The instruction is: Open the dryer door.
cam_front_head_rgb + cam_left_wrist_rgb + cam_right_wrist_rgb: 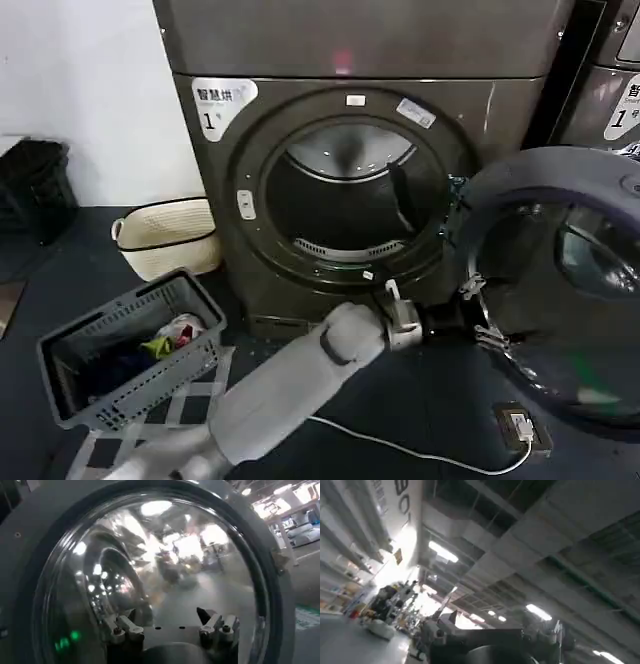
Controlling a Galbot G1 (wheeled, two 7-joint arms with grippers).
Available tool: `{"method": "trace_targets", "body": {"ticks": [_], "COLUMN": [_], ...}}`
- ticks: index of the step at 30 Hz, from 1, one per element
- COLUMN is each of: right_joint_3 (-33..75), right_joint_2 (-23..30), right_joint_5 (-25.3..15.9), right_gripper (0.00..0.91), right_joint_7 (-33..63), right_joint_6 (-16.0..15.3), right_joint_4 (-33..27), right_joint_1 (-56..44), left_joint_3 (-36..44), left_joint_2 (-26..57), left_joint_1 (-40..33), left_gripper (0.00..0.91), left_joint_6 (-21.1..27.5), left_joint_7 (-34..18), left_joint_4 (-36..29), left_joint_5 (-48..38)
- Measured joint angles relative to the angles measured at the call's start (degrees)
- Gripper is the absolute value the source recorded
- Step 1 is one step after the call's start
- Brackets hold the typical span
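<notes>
The left pincer (478,312) reaches across from the near left on its grey arm and sits against the inner side of the large round dryer door (560,290), its fingers spread apart with nothing held between them. In the left wrist view the two fingertips (122,628) stand well apart just before the door's domed, dark glass centre (165,575), framed by its grey plastic ring. The door is swung wide open to the right of the grey-brown dryer (340,170), whose round drum opening (350,205) lies bare. A white cable (400,448) trails over the dark floor to a small box (520,425) near the door. Left of the dryer stand a cream woven basket (165,235) and, nearer, a grey slotted laundry basket (130,345) holding clothes. The right pincer (495,637) points up toward a ceiling; I cannot tell whether it is open.
</notes>
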Motion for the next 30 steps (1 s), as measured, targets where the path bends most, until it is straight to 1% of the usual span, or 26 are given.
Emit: {"method": "trace_targets", "body": {"ticks": [3,10,15,20,30], "right_joint_3": [0.79,1.90,2.01,1.37,-0.13], "right_joint_2": [-0.09,-0.08,-0.80,-1.69,-2.61], "right_joint_5": [0.06,0.16,0.10,-0.16,-0.35], "right_gripper": [0.907,0.907,0.907,0.907,0.907], "right_joint_7": [0.06,0.13,0.04,-0.33,-0.97], "right_joint_6": [1.02,1.95,2.05,2.12,2.48], "right_joint_4": [-1.61,-3.48,-4.41,-4.87,-5.31], "right_joint_1": [-0.43,-0.94,-0.71,0.03,0.49], "left_joint_3": [0.18,0.06,0.00,-0.18,-2.79], "left_joint_2": [-1.21,-4.24,-4.43,-2.39,5.56], "left_joint_1": [-0.43,-1.32,-0.72,1.33,6.58], "left_gripper": [0.907,0.907,0.907,0.907,0.907], "left_joint_6": [-0.07,-0.12,0.69,2.65,3.06], "left_joint_7": [0.09,0.11,0.18,0.18,0.29], "left_joint_4": [1.30,4.28,3.84,0.51,-11.04], "left_joint_5": [0.51,1.17,1.30,1.32,4.29]}}
